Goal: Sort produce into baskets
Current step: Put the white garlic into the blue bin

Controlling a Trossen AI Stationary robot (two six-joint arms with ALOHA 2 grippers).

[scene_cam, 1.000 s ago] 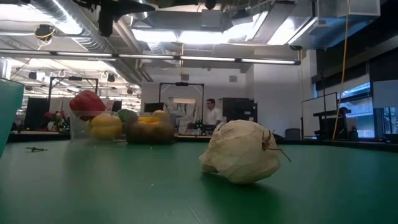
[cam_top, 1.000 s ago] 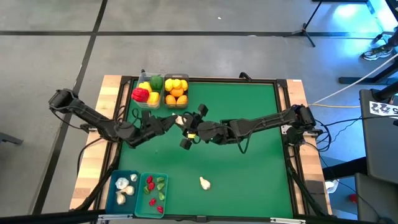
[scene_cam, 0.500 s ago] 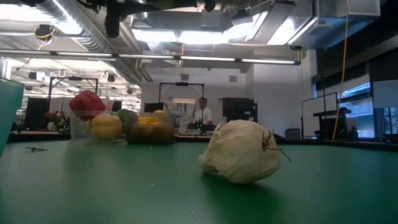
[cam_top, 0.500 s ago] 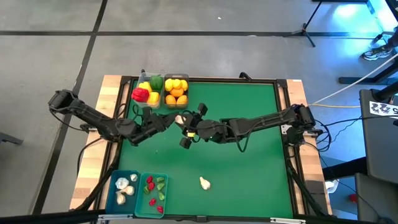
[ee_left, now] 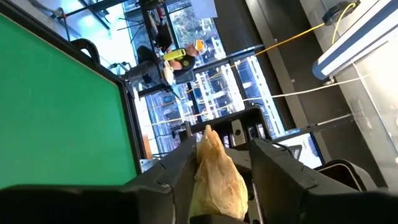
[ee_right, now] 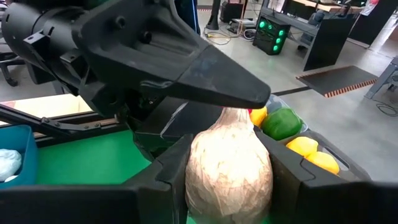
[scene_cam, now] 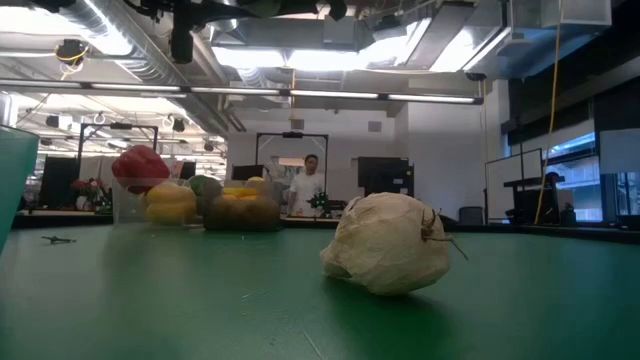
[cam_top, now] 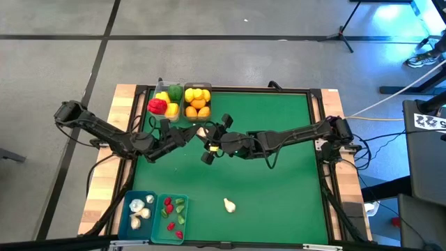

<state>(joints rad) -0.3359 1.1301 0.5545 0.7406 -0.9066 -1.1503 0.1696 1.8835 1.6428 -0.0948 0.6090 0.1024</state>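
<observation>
A white garlic bulb (cam_top: 202, 133) hangs in the air over the middle of the green table (cam_top: 279, 181), between my two grippers. My right gripper (cam_top: 209, 139) reaches in from the right and is shut on it. My left gripper (cam_top: 196, 132) comes from the left, its fingers on either side of the same bulb (ee_left: 214, 180). A second garlic bulb (cam_top: 229, 205) rests on its side on the mat near the front edge and fills the low view (scene_cam: 388, 243). My left gripper has the garlic bulb's papery sides (ee_left: 202, 177) between its two fingers, coming about level from the table's left. In the right wrist view one of its fingers (ee_right: 186, 62) lies across the bulb's pointed end (ee_right: 233, 115). The bulb is clear of the table. My right gripper pinches the garlic bulb's round body (ee_right: 205, 174) between its two fingers, coming from the table's right and slanting slightly down. The bulb's pointed end reaches up to a finger of my left gripper. It is lifted clear of the mat.
Two clear baskets stand at the far edge, one with bell peppers (cam_top: 166, 102), one with lemons and oranges (cam_top: 197, 100). Two teal baskets sit at the near left, holding garlic (cam_top: 139, 210) and chilies (cam_top: 174, 216). A person (scene_cam: 308, 185) stands in the room behind.
Both arms have stayed where they were above the table, with the garlic bulb between them. In the room behind, the person has walked toward the left of the low view.
</observation>
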